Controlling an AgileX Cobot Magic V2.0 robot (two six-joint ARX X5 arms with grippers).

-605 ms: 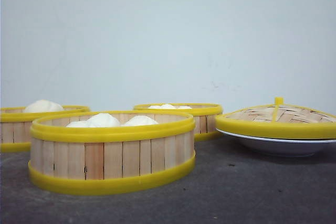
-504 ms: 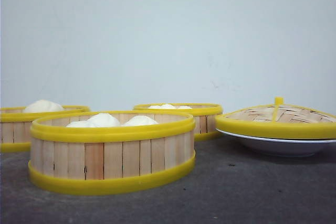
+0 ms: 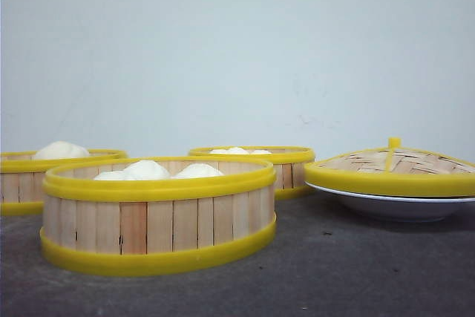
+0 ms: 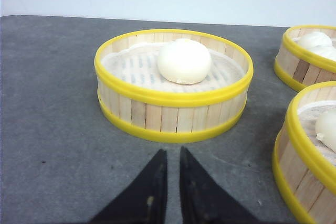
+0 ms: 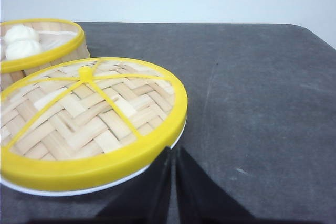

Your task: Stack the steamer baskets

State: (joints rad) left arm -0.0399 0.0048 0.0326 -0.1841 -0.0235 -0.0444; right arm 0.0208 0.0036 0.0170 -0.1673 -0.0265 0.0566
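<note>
Front view is showing three steamer baskets [image 3: 158,213] [image 3: 254,165] [image 3: 44,176] sitting apart on the grey table [image 3: 334,272], none stacked, the lid [image 3: 391,168] resting on a white plate [image 3: 397,206]; both left gripper [image 4: 169,169] and right gripper [image 5: 172,169] are hovering nearly closed, gripping nothing.

Right hand [image 5: 172,182], fingers nearly touching, hovering beside woven lid [image 5: 89,114] that is sitting on white plate [image 5: 79,188]; steamer basket [image 5: 39,45] holding buns behind, dark table [image 5: 262,103] underneath.
</note>
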